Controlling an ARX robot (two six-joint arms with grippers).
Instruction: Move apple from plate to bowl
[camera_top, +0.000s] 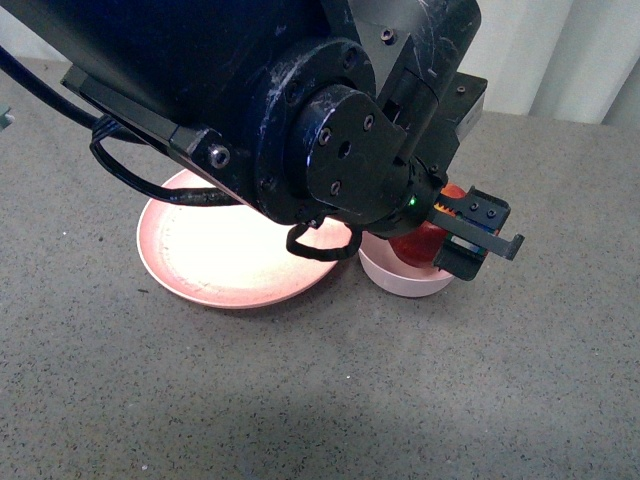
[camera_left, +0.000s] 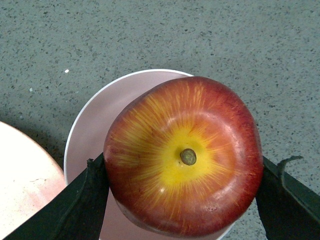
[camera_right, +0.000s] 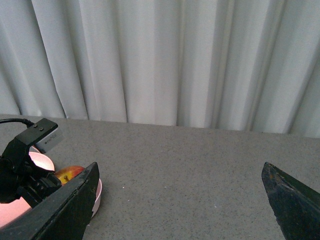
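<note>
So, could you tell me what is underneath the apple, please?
The pale-pink bowl sits under the apple, which the left gripper holds between its fingers. The apple covers most of the bowl's inside, so whether it touches the bottom, or anything else lies there, cannot be seen.

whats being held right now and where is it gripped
The left gripper grips the apple by its two opposite sides, over the bowl. The right gripper is open and empty.

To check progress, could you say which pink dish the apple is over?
The small, deep bowl beneath the apple, not the wide, shallow plate beside it.
</note>
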